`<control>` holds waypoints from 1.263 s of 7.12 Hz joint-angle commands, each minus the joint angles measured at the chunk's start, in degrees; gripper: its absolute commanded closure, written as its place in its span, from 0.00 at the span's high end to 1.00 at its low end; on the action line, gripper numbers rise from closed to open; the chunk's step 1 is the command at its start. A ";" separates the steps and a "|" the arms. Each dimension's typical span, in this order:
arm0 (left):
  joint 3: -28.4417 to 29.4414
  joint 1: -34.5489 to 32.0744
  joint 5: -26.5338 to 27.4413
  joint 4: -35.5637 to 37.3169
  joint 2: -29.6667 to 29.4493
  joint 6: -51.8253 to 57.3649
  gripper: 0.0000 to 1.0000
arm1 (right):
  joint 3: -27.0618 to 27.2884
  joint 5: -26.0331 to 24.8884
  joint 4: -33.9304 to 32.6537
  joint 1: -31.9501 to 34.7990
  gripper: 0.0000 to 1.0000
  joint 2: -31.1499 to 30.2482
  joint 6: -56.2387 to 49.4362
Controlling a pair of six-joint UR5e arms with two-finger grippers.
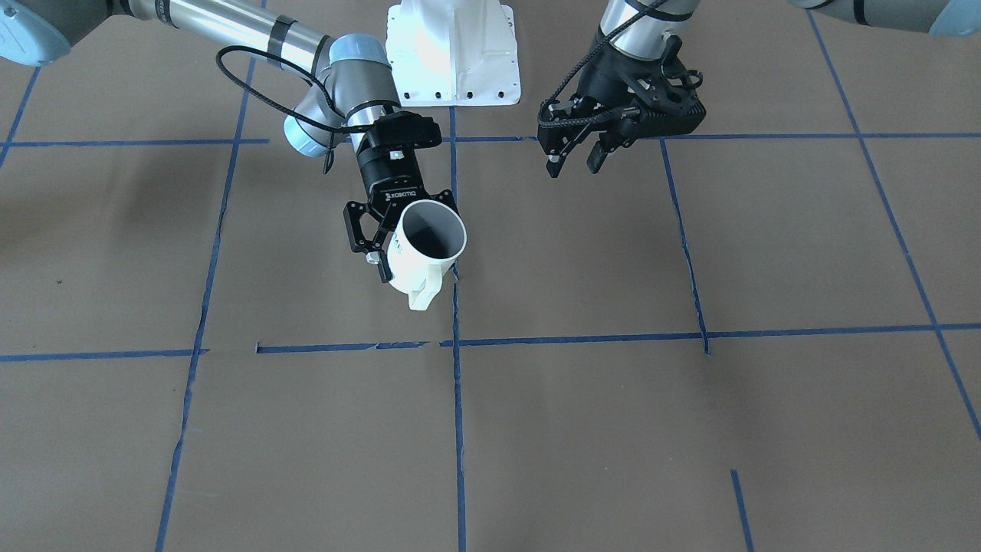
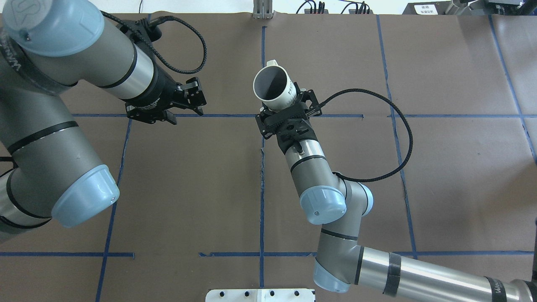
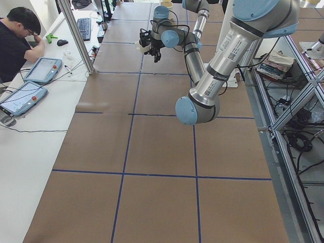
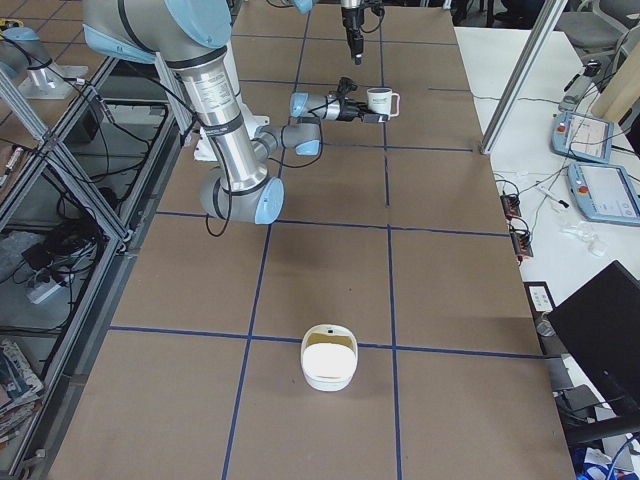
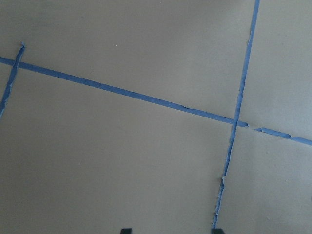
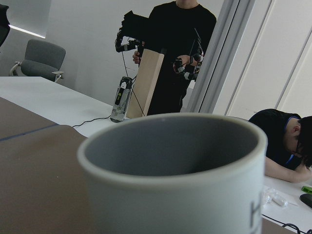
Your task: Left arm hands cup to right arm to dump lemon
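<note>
My right gripper (image 1: 412, 257), marked ROBOTIQ, is shut on the side of the white cup (image 1: 424, 249). The cup (image 2: 275, 89) is upright near the table's centre line, its handle pointing away from the robot. Its grey inside fills part of the right wrist view (image 6: 170, 146), and no lemon shows in it. My left gripper (image 1: 572, 167) hangs open and empty, apart from the cup, towards the robot's left (image 2: 186, 112). In the left wrist view only its two fingertips (image 5: 126, 230) show, over bare table. The lemon is hidden or out of view.
A brown table (image 2: 188, 188) carries a grid of blue tape lines. A white bowl-like container (image 4: 330, 358) sits at the table's end on the robot's right. A person (image 3: 17, 40) sits at a side desk with tablets, and another stands beyond the table (image 6: 178, 53).
</note>
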 commanded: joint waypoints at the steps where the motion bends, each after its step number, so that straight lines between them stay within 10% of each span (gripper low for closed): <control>1: 0.12 0.08 0.00 -0.19 -1.54 -1.96 0.62 | -0.72 -0.79 -0.06 -3.24 0.25 2.30 0.10; 9: 7.16 2.81 0.08 -3.62 -4.00 -2.84 0.62 | -0.46 -1.05 0.20 -6.42 0.25 3.36 1.51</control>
